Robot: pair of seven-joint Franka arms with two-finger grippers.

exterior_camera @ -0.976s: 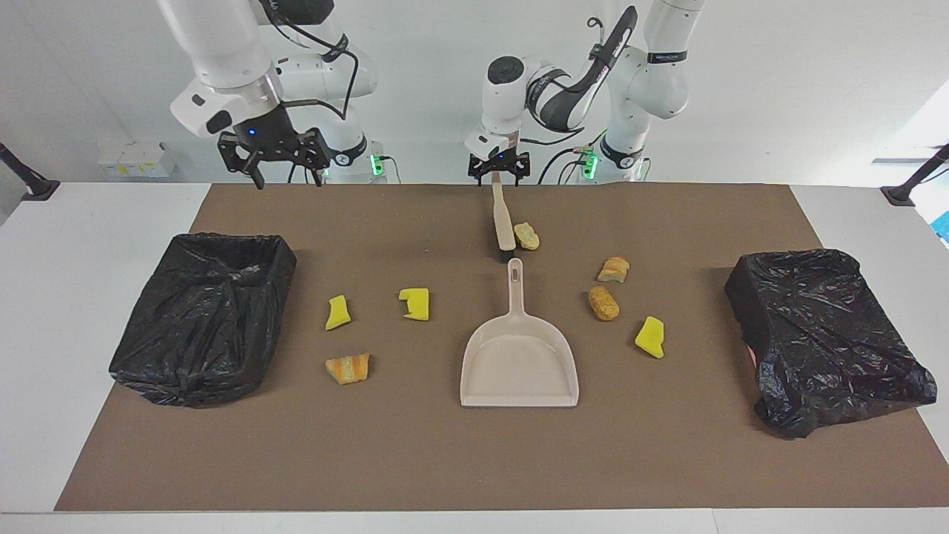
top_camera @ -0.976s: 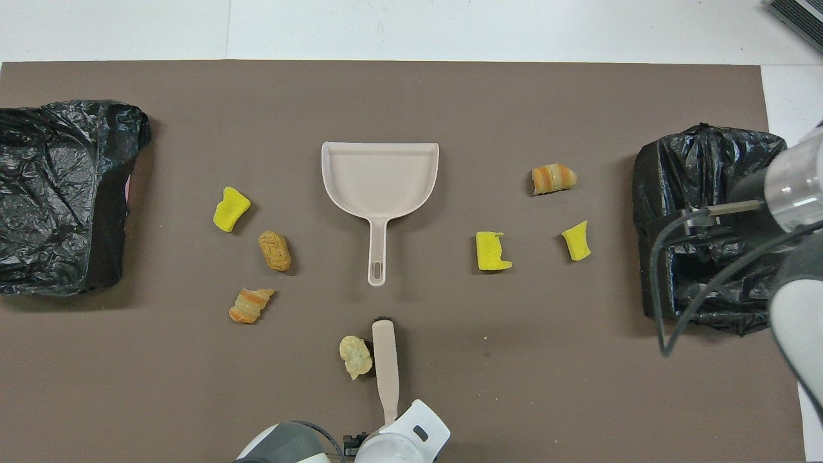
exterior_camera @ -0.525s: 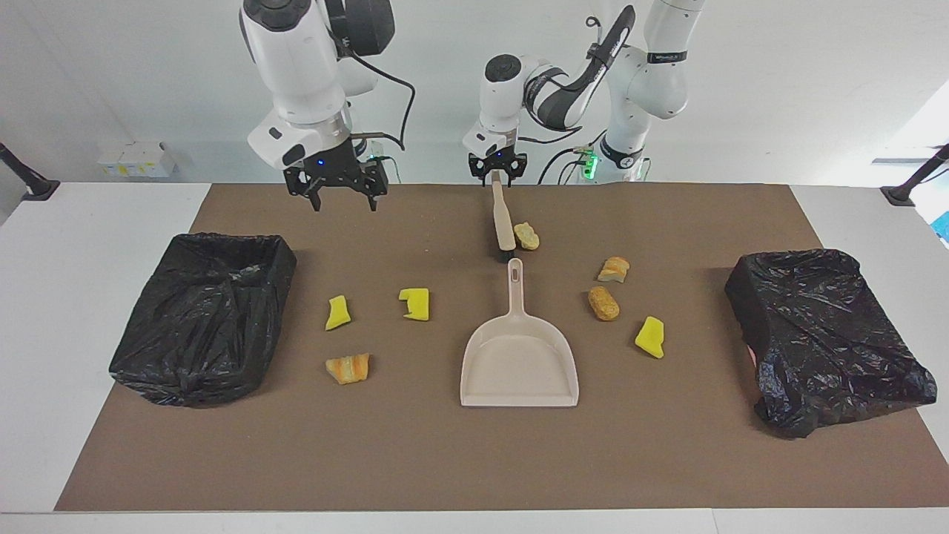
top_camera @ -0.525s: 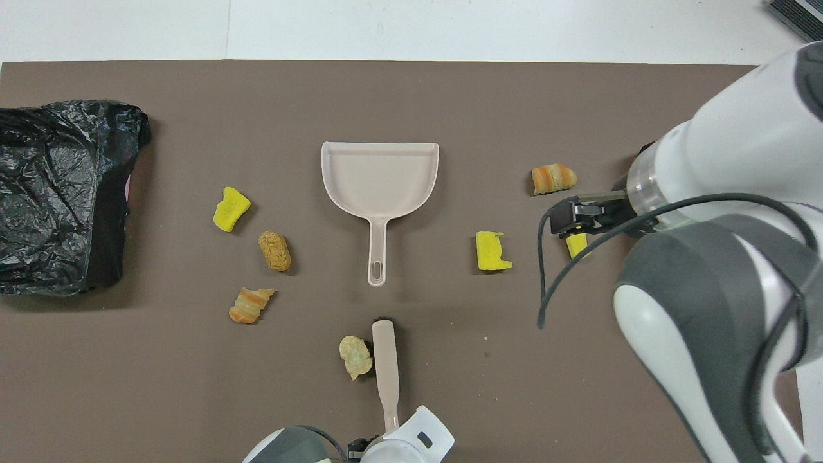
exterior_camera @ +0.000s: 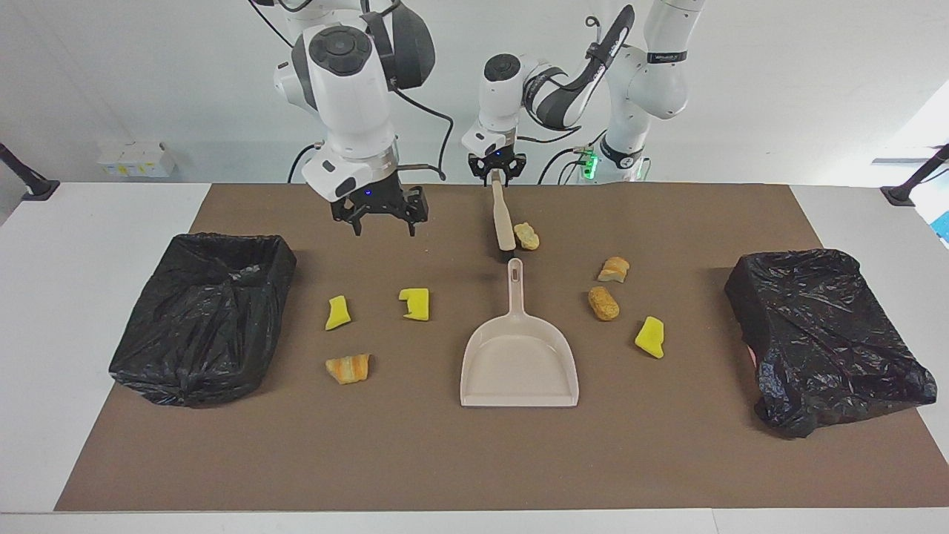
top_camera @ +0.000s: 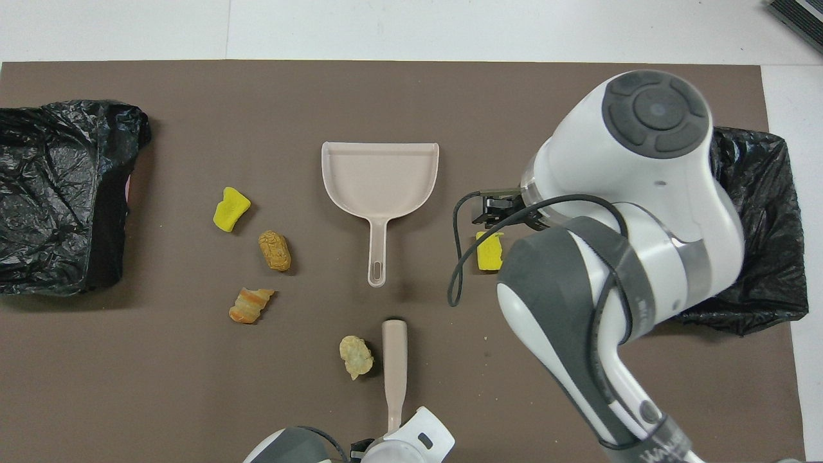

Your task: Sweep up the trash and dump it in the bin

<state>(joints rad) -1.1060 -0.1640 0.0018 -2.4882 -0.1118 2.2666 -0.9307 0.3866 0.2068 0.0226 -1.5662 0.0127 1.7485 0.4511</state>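
Fingers of the left gripper point(exterior_camera: 497, 177) clamp the beige plastic brush point(exterior_camera: 503, 221) at upper centre; the right gripper point(exterior_camera: 380, 223), upper left, hangs spread apart.

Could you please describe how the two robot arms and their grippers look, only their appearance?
Both arms have glossy white rounded shells with dark grey joint caps and bands, and loose black cables running along them. The right arm shows a round grey end cap. The left gripper and right gripper are small black two-finger units. Green lights glow near the left arm's base.
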